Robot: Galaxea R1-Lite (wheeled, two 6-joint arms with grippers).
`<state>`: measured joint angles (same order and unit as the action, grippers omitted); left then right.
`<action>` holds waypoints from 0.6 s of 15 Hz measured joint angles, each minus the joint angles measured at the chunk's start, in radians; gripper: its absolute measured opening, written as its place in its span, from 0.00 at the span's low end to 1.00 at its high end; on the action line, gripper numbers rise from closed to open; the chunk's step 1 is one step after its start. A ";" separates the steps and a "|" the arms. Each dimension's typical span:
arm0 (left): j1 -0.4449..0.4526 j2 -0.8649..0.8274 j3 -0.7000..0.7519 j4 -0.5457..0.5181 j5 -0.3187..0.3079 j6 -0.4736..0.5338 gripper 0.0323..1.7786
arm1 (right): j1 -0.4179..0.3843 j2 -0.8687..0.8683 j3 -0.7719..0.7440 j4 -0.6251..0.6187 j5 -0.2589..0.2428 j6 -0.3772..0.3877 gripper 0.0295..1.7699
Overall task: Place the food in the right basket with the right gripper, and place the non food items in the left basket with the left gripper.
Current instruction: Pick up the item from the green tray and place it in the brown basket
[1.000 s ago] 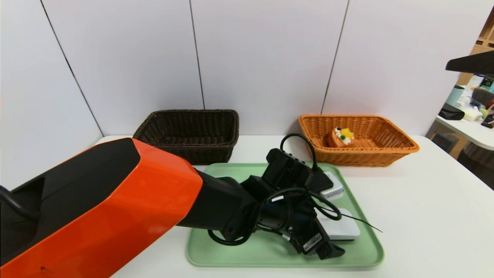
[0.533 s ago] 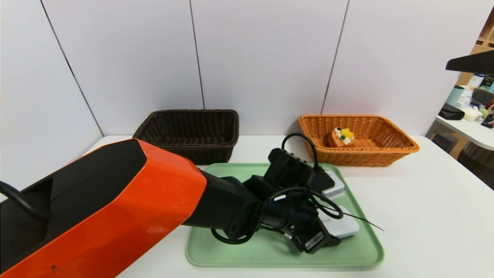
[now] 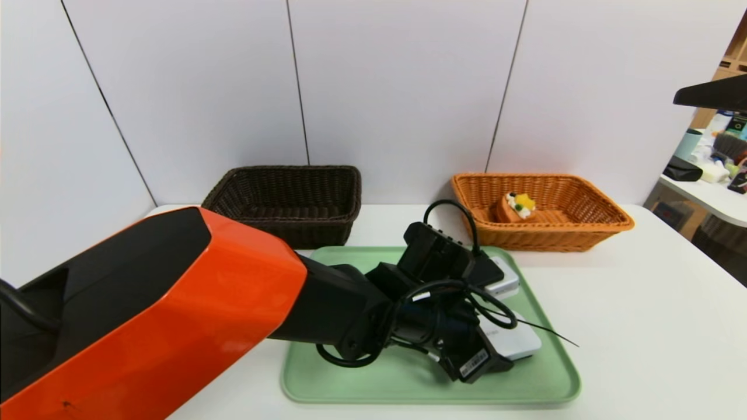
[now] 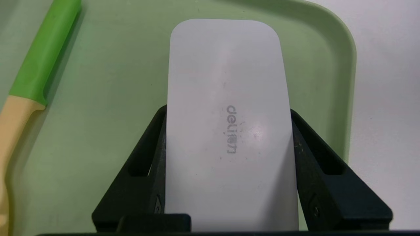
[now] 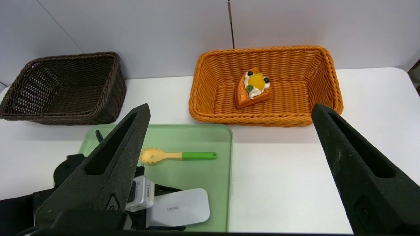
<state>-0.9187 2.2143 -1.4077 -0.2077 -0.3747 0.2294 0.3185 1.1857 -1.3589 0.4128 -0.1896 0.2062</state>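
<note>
Plainly the flat white device (image 4: 226, 124) is stiff, light and smooth-skinned, so it may slip; the left pincer (image 4: 228, 157) clamps its long edges near one end, low centre of the head view on the green tray (image 3: 373, 385), which seems a fair hold. Beside it lies the green-handled utensil (image 5: 178, 155), thin and best taken at the handle. The cake wedge (image 5: 253, 88) sits in the orange basket (image 5: 328, 59); the dark basket (image 5: 108, 62) holds nothing visible. The right pincer (image 5: 229, 170) hangs wide open, holding nothing. From the head, the arm hides the utensil.
</note>
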 joint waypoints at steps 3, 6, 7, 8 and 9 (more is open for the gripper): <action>-0.002 -0.043 -0.013 0.106 0.000 -0.010 0.59 | 0.000 0.000 0.001 0.000 0.000 0.000 0.96; -0.003 -0.088 -0.037 0.127 0.008 -0.028 0.59 | 0.000 0.000 0.001 0.000 0.001 0.000 0.96; -0.003 -0.104 -0.042 0.131 0.015 -0.032 0.59 | 0.000 0.000 0.001 0.000 0.001 0.000 0.96; -0.003 -0.116 -0.047 0.132 0.024 -0.034 0.59 | 0.000 0.000 0.001 0.000 0.001 0.000 0.96; -0.003 -0.129 -0.056 0.134 0.034 -0.043 0.59 | 0.000 0.000 0.001 0.000 0.001 0.000 0.96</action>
<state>-0.9217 2.0853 -1.4634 -0.0736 -0.3406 0.1862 0.3185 1.1853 -1.3574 0.4132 -0.1889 0.2062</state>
